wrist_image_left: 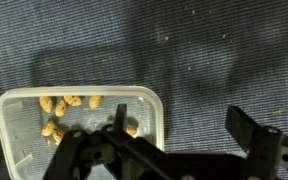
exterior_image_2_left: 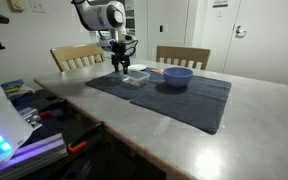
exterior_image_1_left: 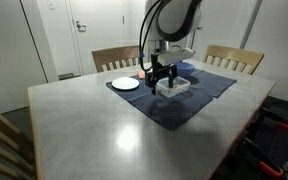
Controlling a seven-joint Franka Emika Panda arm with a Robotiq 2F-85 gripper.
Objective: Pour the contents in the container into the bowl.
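Item, left: white plate [exterior_image_1_left: 125,83], not ours.
Item, centre: the container [wrist_image_left: 79,125] — a clear, thin-walled tub on the dark cloth [exterior_image_1_left: 174,108], yellowish pieces [wrist_image_left: 59,104] loose inside. We judge it light, flexible and slippery; take one short wall at the rim, gently. The gripper [wrist_image_left: 179,140] is spread wide and empty, apparently astride that wall.
Item, right: the bowl [exterior_image_2_left: 177,76] — just beside the tub.
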